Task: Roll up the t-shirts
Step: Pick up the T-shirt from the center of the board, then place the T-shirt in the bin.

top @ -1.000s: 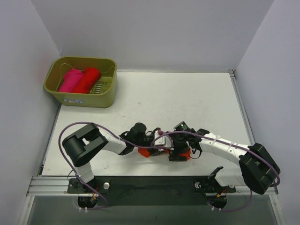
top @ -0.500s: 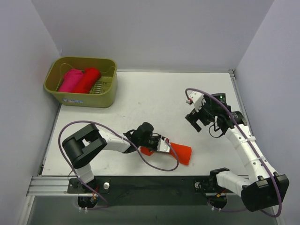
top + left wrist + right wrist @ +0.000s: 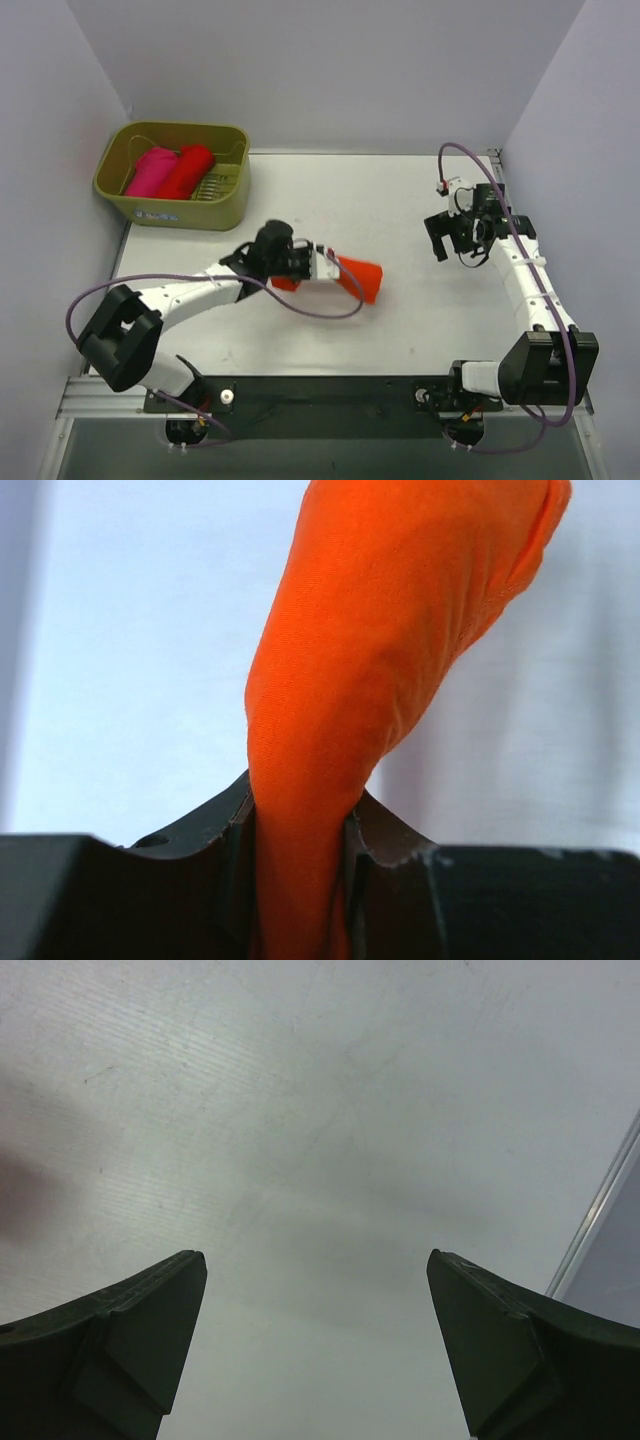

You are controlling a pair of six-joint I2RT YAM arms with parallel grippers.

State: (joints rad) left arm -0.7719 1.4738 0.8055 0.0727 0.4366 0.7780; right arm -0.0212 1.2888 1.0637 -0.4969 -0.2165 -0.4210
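Observation:
An orange-red rolled t-shirt (image 3: 358, 279) is pinched near its middle by my left gripper (image 3: 318, 266), left of the table's middle. In the left wrist view the roll (image 3: 400, 630) sticks out from between the shut jaws of the left gripper (image 3: 300, 820), with white table behind it. A magenta pink rolled t-shirt (image 3: 150, 171) and a deeper red one (image 3: 186, 170) lie side by side in the basket. My right gripper (image 3: 448, 236) stands open at the far right, over bare table, and nothing lies between the jaws of this right gripper (image 3: 315, 1260).
The olive-green plastic basket (image 3: 170, 212) sits at the back left corner, beside the left wall. Walls close in the table on the left, back and right. A metal edge strip (image 3: 600, 1210) runs along the right side. A purple cable (image 3: 310, 310) loops below the left gripper.
My left gripper closed on the orange-red roll and carried it from the front edge back and to the left. The right arm swung away to the far right, jaws wide.

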